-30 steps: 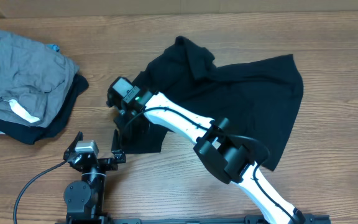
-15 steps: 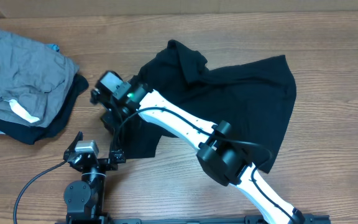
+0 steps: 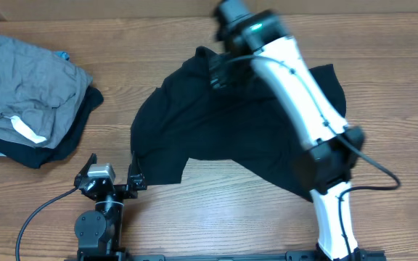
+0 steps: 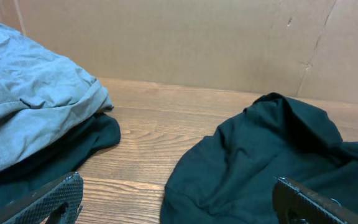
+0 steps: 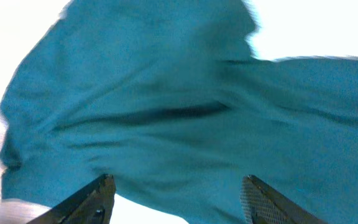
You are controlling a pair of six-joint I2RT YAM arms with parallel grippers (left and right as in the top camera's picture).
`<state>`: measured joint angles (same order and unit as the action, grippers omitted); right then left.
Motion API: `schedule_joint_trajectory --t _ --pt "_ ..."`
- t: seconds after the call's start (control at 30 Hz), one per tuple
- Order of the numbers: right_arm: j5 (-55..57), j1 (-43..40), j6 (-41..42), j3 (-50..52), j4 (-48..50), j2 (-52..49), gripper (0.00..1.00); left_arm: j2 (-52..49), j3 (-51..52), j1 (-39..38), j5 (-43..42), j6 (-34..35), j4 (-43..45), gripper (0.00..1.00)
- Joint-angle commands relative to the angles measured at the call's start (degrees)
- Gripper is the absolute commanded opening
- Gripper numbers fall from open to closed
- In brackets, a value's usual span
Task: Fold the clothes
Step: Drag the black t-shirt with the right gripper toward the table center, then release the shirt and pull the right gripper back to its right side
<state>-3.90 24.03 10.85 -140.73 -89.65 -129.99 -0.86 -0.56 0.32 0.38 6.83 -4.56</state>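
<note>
Black shirt (image 3: 216,134) lies rumpled and partly spread at middle of table (image 3: 398,87), bunched at far edge. Above far part hangs right end effector (image 5: 178,190), fingers wide apart, gripping nothing; view blurred. At near edge, just beside hem, left end effector (image 3: 113,172), also wide, empty. Far left: grey garment (image 3: 27,80) atop dark garment (image 3: 67,145); its white label (image 3: 26,130) shows no legible writing.

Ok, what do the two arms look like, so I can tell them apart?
Right arm: white links, black joints, green light near the wrist, black cable. Left arm: black, silver block on top, black cord looping off. Fingers dark, textured.
</note>
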Motion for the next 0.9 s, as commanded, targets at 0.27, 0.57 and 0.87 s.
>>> schedule_joint_trajectory --t 0.27,0.57,0.87 --pt "-1.77 -18.12 3.15 -0.66 -7.43 7.85 0.73 0.59 0.24 -0.35 -0.42 -1.29 0.11 1.00" --pt "-1.01 -23.37 3.48 22.69 -7.13 27.82 0.91 0.59 0.24 -0.35 -0.42 -1.29 0.11 1.00" --pt "-4.72 -24.92 6.62 65.85 14.29 36.02 0.94 0.59 0.24 -0.35 -0.42 -1.29 0.11 1.00"
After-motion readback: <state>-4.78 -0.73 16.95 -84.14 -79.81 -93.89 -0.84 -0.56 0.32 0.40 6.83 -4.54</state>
